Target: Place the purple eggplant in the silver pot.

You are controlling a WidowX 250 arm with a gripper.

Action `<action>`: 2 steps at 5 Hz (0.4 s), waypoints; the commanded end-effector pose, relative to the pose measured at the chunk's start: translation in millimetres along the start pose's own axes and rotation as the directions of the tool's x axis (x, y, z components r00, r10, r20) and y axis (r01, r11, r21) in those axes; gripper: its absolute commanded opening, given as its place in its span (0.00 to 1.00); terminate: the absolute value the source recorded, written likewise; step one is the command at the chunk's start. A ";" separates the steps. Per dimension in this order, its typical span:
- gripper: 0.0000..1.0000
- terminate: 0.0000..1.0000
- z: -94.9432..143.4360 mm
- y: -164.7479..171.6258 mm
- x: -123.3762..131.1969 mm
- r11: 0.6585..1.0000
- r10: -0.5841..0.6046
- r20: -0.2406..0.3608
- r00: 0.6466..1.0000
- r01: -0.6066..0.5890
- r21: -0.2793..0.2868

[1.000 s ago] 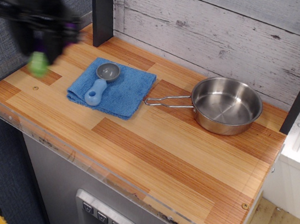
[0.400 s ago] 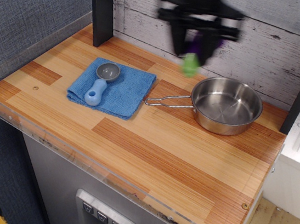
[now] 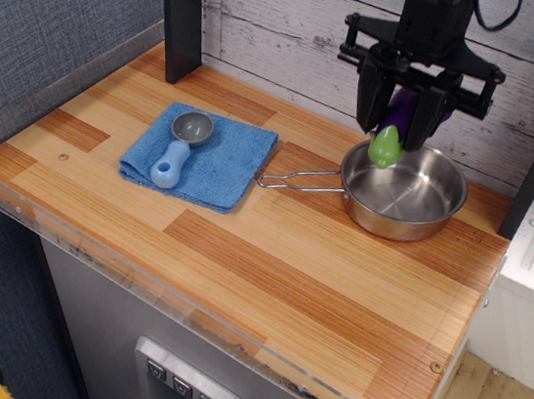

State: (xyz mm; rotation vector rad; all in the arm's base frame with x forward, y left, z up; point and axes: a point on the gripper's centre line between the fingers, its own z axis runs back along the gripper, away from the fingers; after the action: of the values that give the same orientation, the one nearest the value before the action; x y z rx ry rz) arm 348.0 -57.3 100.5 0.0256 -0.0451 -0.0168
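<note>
Gripper (image 3: pixel 399 114) hangs above the back-left part of the silver pot (image 3: pixel 404 189), its black fingers (image 3: pixel 371 95) clamped either side of the purple eggplant (image 3: pixel 392 127), which points stem-down, green cap lowest and hovering just over the pot's rim, not touching the steel. The pot sits on the wooden counter (image 3: pixel 242 236) toward the right, its thin wire handle (image 3: pixel 294 179) reaching left toward the blue cloth (image 3: pixel 214 165). On that cloth lies the light blue scoop (image 3: pixel 179 146), grey bowl at the far end, well apart from the pot. Behind everything runs the whitewashed plank wall (image 3: pixel 301 17), with a dark post (image 3: pixel 181 11) at the counter's back-left.
</note>
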 end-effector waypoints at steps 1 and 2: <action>0.00 0.00 -17.7 18.4 -17.3 0.999 0.036 0.004 0.999 -0.036 0.027; 0.00 0.00 -28.2 23.3 -13.8 0.999 0.046 0.014 0.999 -0.046 0.007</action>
State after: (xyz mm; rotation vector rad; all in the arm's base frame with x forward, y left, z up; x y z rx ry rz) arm 342.9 -34.2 59.5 0.0276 -0.0269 0.0245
